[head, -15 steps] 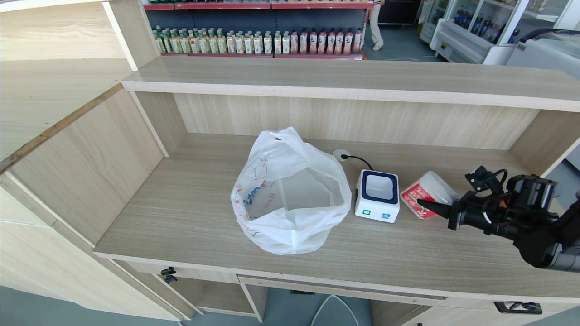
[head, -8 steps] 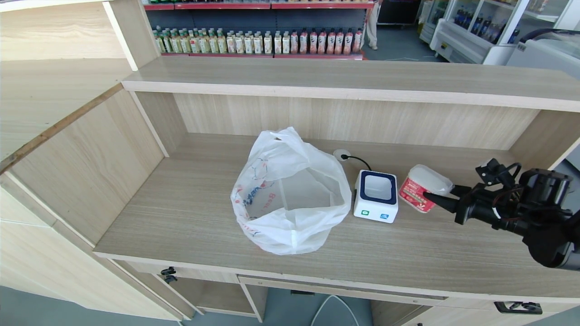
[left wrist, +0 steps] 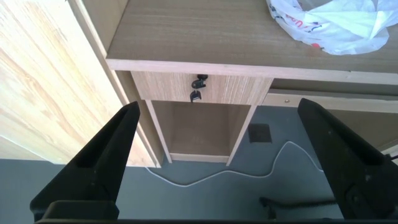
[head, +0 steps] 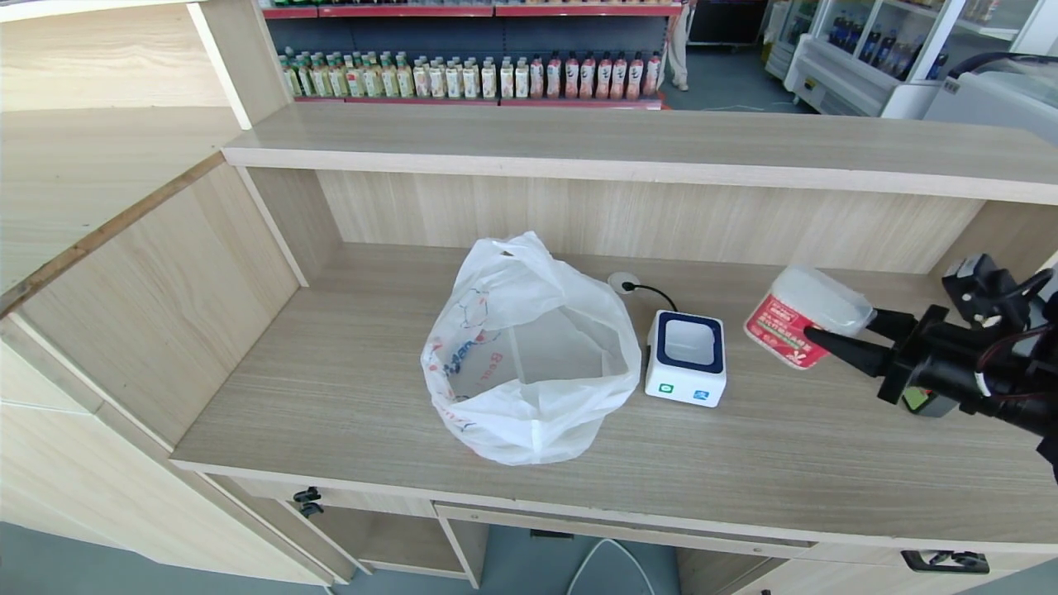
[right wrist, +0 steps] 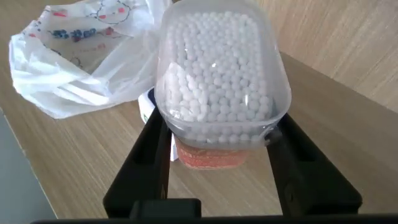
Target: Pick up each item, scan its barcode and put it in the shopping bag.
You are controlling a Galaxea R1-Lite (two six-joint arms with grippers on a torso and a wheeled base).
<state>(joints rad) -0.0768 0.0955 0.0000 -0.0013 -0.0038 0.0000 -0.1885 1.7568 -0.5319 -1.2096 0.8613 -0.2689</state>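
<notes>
**Head view.** Right gripper [head: 826,324]: jaws clamped on the cotton swab tub [head: 795,310], one finger along each side. The tub is clear plastic with a red label. It lies tilted between the jaws and looks lifted off the counter [head: 331,388]. Ahead of the fingertips and lower stands the scanner [head: 686,357], apart from the tub, window facing up. A black cable [head: 653,291] runs from behind the scanner to the counter's back. Farther out along the same line, on the far side of the scanner from the jaws, is the shopping bag [head: 529,355]. It is white, its mouth is open, and it sits just beside the scanner.

**Left wrist view.** Left gripper [left wrist: 219,112]: jaws wide apart, nothing between them. Past the fingertips is the front edge of the counter [left wrist: 186,65], with a drawer lock [left wrist: 198,87] below it. A corner of the shopping bag [left wrist: 329,25] rests on the counter beyond one finger. A floor cable [left wrist: 217,180] shows through the gap between the jaws.

**Right wrist view.** Right gripper [right wrist: 221,127]: fingers pressed against both sides of the cotton swab tub [right wrist: 221,74]. White swab heads show through the clear wall, and the red label end sits farthest from the wrist. Beyond the jaws, off to one side, lies the shopping bag [right wrist: 81,56]. A sliver of the scanner [right wrist: 148,104] shows at the edge of the tub. The counter [right wrist: 329,112] lies under the jaws.
</notes>
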